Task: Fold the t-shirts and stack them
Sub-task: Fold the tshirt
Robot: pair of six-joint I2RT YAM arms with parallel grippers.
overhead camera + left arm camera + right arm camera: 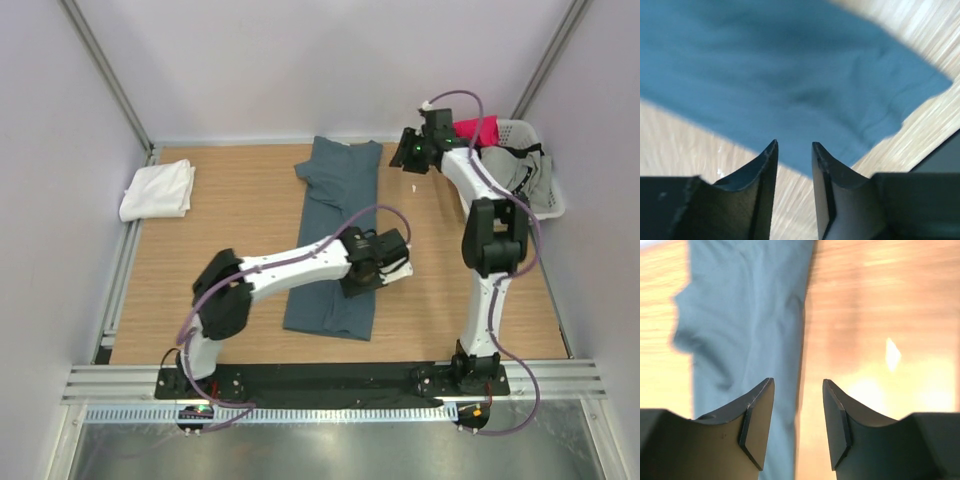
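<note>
The slate-blue tee (338, 195) looked limp and light (would sag); probably best pinched at a hem corner. Both were empty: left hand (792, 145) narrowly parted, right hand (797, 382) wider.

Soft matt cloth slate-blue tee (335, 205) on smooth wood-grain table (240, 200).

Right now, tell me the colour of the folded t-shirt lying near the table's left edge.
White. The folded t-shirt shows best in the top external view.

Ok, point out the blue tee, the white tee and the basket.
blue tee (338, 195), top view, middle of the flat strip.
white tee (158, 190), top view, centre of the bundle.
basket (522, 130), top view, its far rim.
</note>
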